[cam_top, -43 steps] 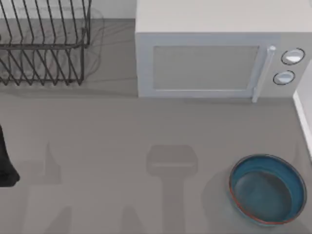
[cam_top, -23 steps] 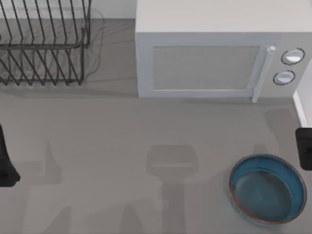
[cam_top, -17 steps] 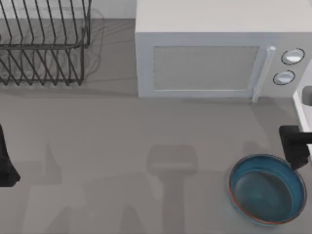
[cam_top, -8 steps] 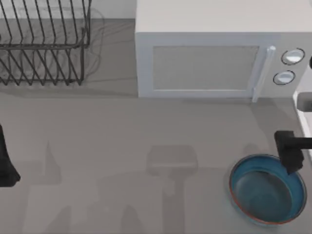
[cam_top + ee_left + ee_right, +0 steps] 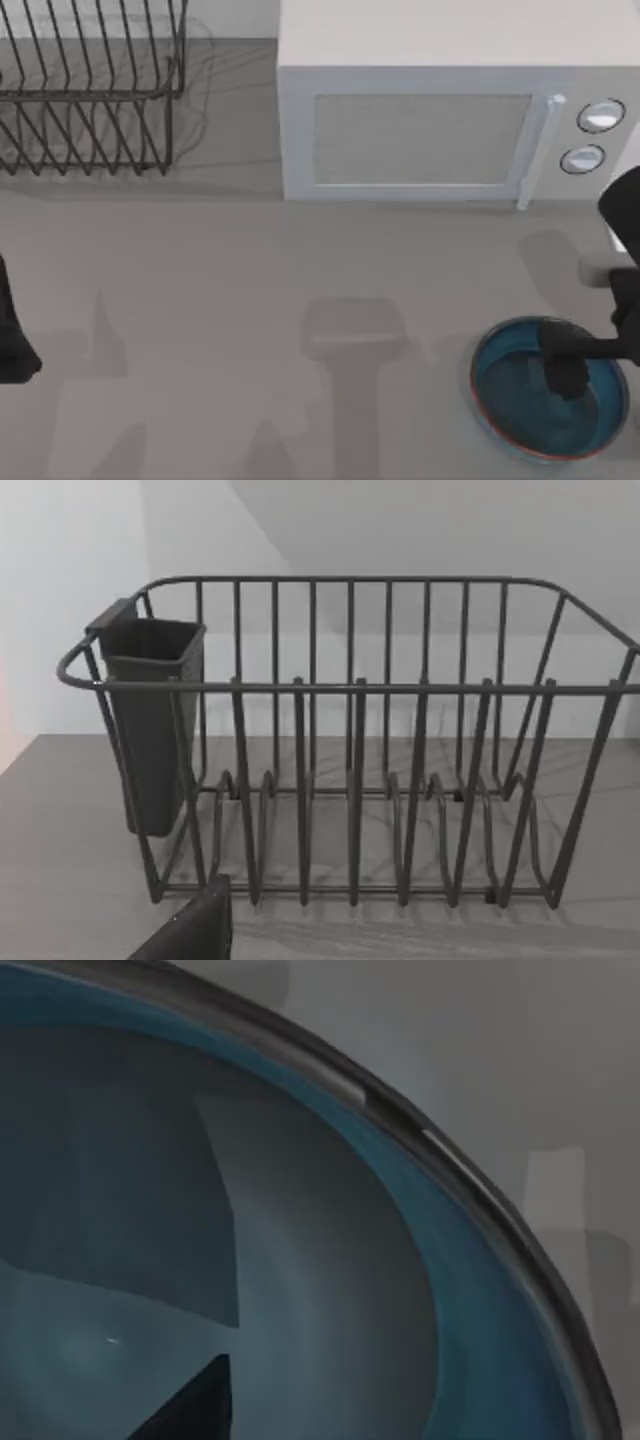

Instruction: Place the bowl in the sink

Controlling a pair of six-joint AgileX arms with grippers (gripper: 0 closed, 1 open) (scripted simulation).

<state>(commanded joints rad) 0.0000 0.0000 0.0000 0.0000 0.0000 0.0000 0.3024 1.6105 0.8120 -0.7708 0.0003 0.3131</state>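
The glossy deep-blue bowl (image 5: 520,405) with its thin reddish-brown rim sits on the grey counter at the front right of the top view. My right gripper (image 5: 563,360) reaches in from the right edge and hangs over the bowl's far inner part. The right wrist view looks close down into the bowl (image 5: 330,1290), with one dark fingertip (image 5: 190,1410) showing at its edge. My left arm (image 5: 12,340) stays parked at the left edge of the table. The sink is out of view.
A white microwave (image 5: 440,110) stands at the back, right of centre. A dark wire dish rack (image 5: 85,90) stands at the back left, and the left wrist view faces the rack (image 5: 350,760) with its utensil cup (image 5: 150,720).
My right arm came in from the right edge and moved forward and left, from beside the bowl's far rim to above its inside. The bowl and left arm stayed still.
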